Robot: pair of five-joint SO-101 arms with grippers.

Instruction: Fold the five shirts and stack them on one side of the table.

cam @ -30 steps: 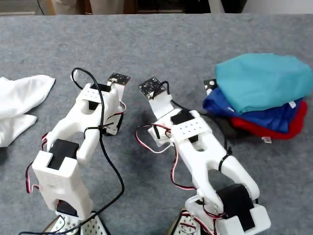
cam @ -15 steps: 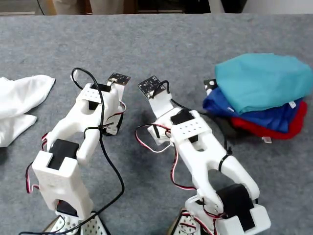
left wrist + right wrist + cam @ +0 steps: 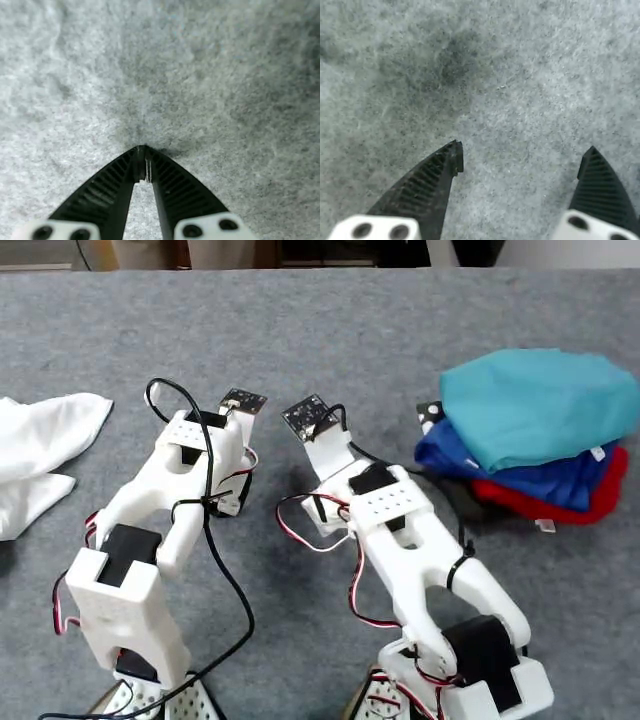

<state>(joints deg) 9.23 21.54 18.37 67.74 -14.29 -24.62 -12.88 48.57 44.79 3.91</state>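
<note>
— What is the surface like?

— A desk [image 3: 400, 330] covered edge to edge in grey felt [image 3: 210, 70], mottled and fuzzy up close. Past its far edge runs a thin strip of the room, dark with some brown wood; too little shows to tell more.

— And what sits on it?

— Two white arms [image 3: 420, 560] stand side by side at the near edge, with cables [image 3: 235, 590] looping off them. On the right side of the desk lies a pile [image 3: 530, 455] of folded shirts: a teal shirt [image 3: 535, 400] on top, a blue shirt [image 3: 500, 475] under it, and a red shirt [image 3: 590, 502] lowest. A white shirt [image 3: 45, 450] lies rumpled at the left edge, well apart from the pile.

— The jaws?

— The left arm's jaws are pressed together, tips pointing at the felt. The right arm's jaws are spread wide over the felt.
</note>
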